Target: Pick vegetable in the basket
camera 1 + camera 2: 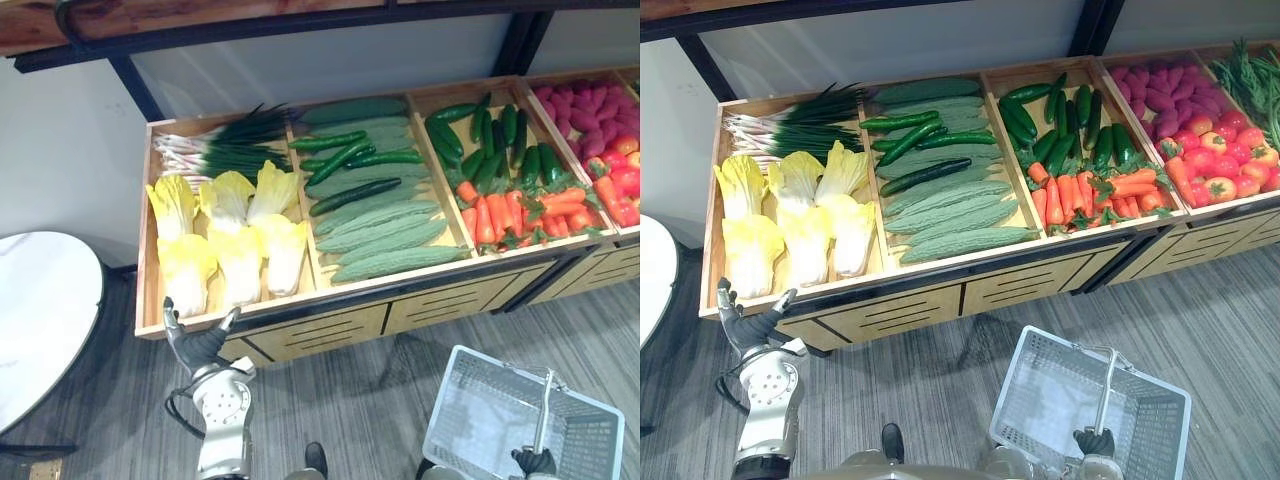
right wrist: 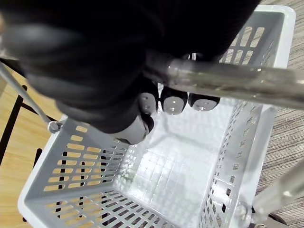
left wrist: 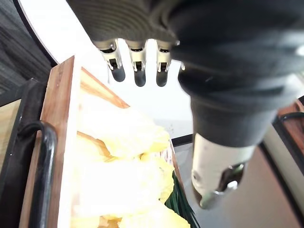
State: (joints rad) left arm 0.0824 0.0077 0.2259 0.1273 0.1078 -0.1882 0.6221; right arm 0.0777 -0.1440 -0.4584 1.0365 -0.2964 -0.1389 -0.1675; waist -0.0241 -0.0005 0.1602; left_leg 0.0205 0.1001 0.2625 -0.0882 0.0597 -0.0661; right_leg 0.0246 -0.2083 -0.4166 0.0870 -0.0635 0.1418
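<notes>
The left hand (image 1: 197, 345) was seen with fingers and thumb spread and holding nothing, poised just at the near rim of the wooden produce stand (image 1: 300, 300), in front of the pale yellow cabbage heads (image 1: 240, 255) in its leftmost compartment. The right hand (image 1: 533, 461) was curled round the handle (image 2: 228, 80) of the grey basket (image 1: 480, 410), which hung low to the right, well apart from the cabbages, with nothing in it. No vegetable was held in either hand. The step in hand was judged to be the reach for a cabbage: the left hand would best be lifted over the rim, lowered onto the nearest head and closed round its firmer body rather than its loose leaf tips, which might tear or slip. The neighbouring heads, lying against one another, should be disturbed little. No brand, label or writing could be read anywhere.
</notes>
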